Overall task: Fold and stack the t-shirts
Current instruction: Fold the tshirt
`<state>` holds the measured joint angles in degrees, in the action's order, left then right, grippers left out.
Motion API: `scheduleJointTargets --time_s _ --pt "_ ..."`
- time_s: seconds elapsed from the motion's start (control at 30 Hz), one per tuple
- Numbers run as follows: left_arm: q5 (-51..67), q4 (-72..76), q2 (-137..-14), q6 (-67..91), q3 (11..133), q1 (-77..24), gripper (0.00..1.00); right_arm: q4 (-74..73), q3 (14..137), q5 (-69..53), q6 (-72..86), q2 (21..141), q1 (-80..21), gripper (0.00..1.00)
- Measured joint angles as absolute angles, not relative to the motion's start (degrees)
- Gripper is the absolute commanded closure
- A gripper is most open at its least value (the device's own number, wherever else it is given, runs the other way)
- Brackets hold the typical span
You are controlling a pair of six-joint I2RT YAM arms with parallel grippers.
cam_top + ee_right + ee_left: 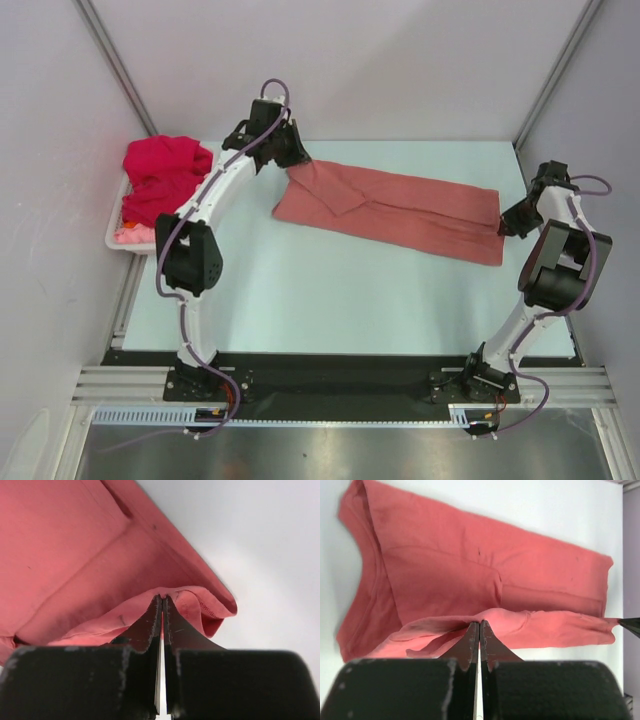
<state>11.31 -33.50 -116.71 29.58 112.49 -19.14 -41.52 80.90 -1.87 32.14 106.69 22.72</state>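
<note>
The dusty salmon-red t-shirt (400,210) lies stretched across the middle of the table, partly folded lengthwise. My left gripper (296,160) is shut on its far left edge; in the left wrist view the closed tips (479,625) pinch a raised fold of the shirt (470,565). My right gripper (506,226) is shut on the shirt's right end; in the right wrist view the tips (162,599) pinch a lifted hem of the shirt (75,555). A bright crimson t-shirt (165,175) and a light pink one (132,236) sit in the basket at the left.
The white plastic basket (113,235) stands at the table's left edge, next to the left arm's elbow. Grey walls close in the back and both sides. The black base rail (340,385) runs along the near edge.
</note>
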Motion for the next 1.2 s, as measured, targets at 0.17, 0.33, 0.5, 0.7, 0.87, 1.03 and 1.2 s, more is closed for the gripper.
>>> scheduleJointTargets --time_s 0.17,0.33,0.5,0.7,0.87,1.03,1.2 --pt "12.8 -32.8 -121.7 30.7 117.9 -18.3 1.0 -42.0 86.2 -2.0 32.1 110.8 22.7 1.0" --pt "13.2 -32.1 -124.6 31.5 119.7 -18.1 1.0 -42.6 90.0 -2.9 31.9 114.6 22.7 1.0" --pt "13.1 -32.1 -125.5 31.9 119.7 -17.6 1.0 -43.2 92.7 -4.4 31.4 118.0 22.9 1.0" --pt "12.9 -31.9 -125.8 32.6 119.7 -16.4 1.0 -44.1 95.4 -5.9 31.2 121.0 23.1 1.0" --pt "12.6 -31.9 -126.8 33.0 119.7 -15.9 1.0 -44.6 96.9 -6.7 31.2 122.3 23.1 1.0" --pt "12.7 -31.8 -128.7 33.0 120.1 -15.8 0.98 -45.2 97.5 -6.9 31.2 122.6 23.1 0.99" --pt "12.8 -31.6 -130.0 33.0 120.3 -15.7 0.98 -45.6 98.5 -7.0 31.0 122.8 23.1 0.96"
